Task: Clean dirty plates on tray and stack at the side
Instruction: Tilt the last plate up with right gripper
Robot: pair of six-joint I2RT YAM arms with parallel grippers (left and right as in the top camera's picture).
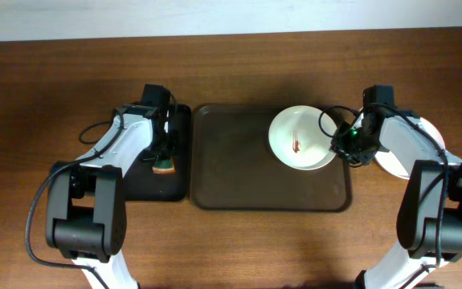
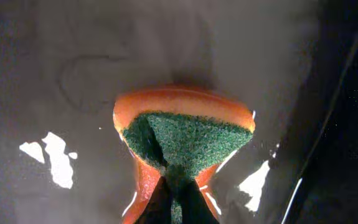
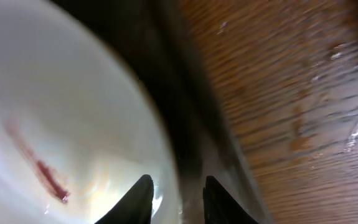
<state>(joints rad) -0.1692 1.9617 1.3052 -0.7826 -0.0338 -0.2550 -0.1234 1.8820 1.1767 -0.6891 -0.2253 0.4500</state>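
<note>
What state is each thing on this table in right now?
Plate on the tray: dirty, red streak in its middle.
Plate on the table: partly hidden, cleanliness unclear.
Sponge: squeezed, over the black tray.
Left hand: shut on the sponge.
Right hand: astride the dirty plate's rim, grip unclear.
Brown tray: holding one plate.

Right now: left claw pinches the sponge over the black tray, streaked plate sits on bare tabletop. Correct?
No. The streaked plate sits on the brown tray, at its right end; overhead shows it. The left claw does pinch the sponge over the black tray.
</note>
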